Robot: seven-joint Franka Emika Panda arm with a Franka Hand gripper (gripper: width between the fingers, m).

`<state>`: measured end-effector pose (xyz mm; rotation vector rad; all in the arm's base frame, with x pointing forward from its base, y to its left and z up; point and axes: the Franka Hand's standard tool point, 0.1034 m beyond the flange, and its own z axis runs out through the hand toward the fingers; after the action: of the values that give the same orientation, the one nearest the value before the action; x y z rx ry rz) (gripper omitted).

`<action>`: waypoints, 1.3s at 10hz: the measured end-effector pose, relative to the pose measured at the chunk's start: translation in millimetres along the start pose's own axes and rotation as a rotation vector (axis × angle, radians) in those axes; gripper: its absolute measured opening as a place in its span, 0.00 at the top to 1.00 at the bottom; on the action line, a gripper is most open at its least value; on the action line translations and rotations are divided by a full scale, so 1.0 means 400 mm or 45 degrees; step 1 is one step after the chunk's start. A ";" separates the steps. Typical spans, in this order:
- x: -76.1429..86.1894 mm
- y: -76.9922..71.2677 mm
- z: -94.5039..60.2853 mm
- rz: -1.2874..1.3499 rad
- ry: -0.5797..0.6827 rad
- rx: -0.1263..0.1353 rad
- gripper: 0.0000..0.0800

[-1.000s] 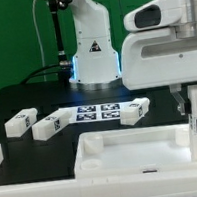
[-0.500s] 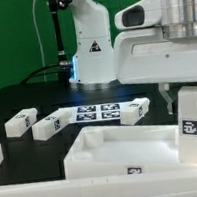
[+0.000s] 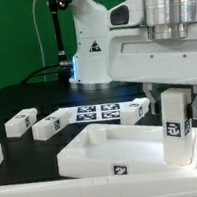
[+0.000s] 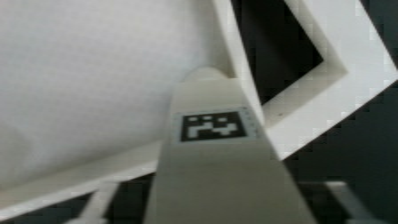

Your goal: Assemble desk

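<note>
The gripper (image 3: pixel 173 99) hangs over the end of the desk top (image 3: pixel 90 160) at the exterior view's right, its jaws pinching the upper end of one leg block (image 3: pixel 176 137) from both sides, closed only as far as the block's width allows. The block stands upright, tag facing the camera, with its lower end down at the tray's corner; whether it touches the tray cannot be told. The desk top lies on the dark bench (image 3: pixel 22 147) in the foreground with its rimmed side up. Only the exterior view shows the rest: three loose leg blocks lying behind the tray, two (image 3: pixel 21 121) (image 3: pixel 48 124) toward that view's left and one (image 3: pixel 136 107) just beside the marker board (image 3: pixel 96 112). The wrist view looks straight down the held block (image 4: pixel 217 170) and shows its tag close up. It also shows the tray's pale floor (image 4: pixel 107 90) and the angled rim on either side of the block, a relation the exterior view hides behind the tray's wall.
</note>
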<state>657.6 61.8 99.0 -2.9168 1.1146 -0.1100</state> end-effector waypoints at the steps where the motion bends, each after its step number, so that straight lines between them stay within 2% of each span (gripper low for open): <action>1: -0.005 -0.006 -0.027 -0.058 0.001 0.011 0.23; 2: -0.010 0.004 -0.052 -0.098 -0.001 0.021 0.23; 3: -0.023 0.037 -0.076 -0.095 -0.022 0.034 0.20; 5: -0.031 0.098 -0.102 -0.117 -0.039 0.039 0.19; 11: -0.035 0.096 -0.096 -0.121 -0.042 0.036 0.19; 12: -0.038 0.102 -0.095 -0.122 -0.038 0.040 0.19; 13: -0.066 0.139 -0.088 -0.114 -0.037 0.043 0.19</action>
<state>598.6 38.2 130.2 -2.9286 0.9689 -0.0870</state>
